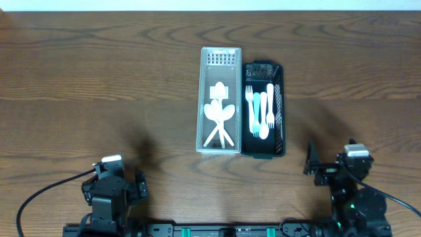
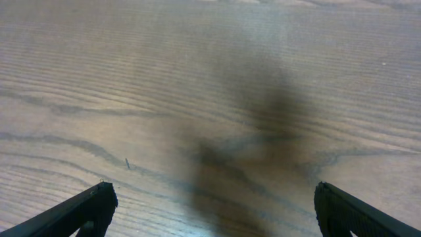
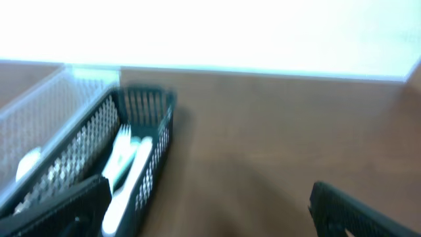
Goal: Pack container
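Observation:
A clear plastic container [image 1: 220, 58] stands at the table's centre with several white spoons [image 1: 219, 117] in it. Beside it on the right is a black mesh container [image 1: 281, 105] holding white and teal forks [image 1: 261, 108]. My left gripper [image 1: 125, 181] is open and empty at the front left, over bare wood in the left wrist view [image 2: 210, 210]. My right gripper [image 1: 322, 168] is open and empty at the front right. In the right wrist view [image 3: 210, 210] the black container [image 3: 154, 148] and the forks [image 3: 125, 164] lie ahead to the left, blurred.
The clear container [image 3: 39, 112] shows at the far left of the right wrist view. The wooden table [image 1: 99, 79] stretches to both sides of the containers. Black cables [image 1: 39, 197] run by the left arm's base at the front edge.

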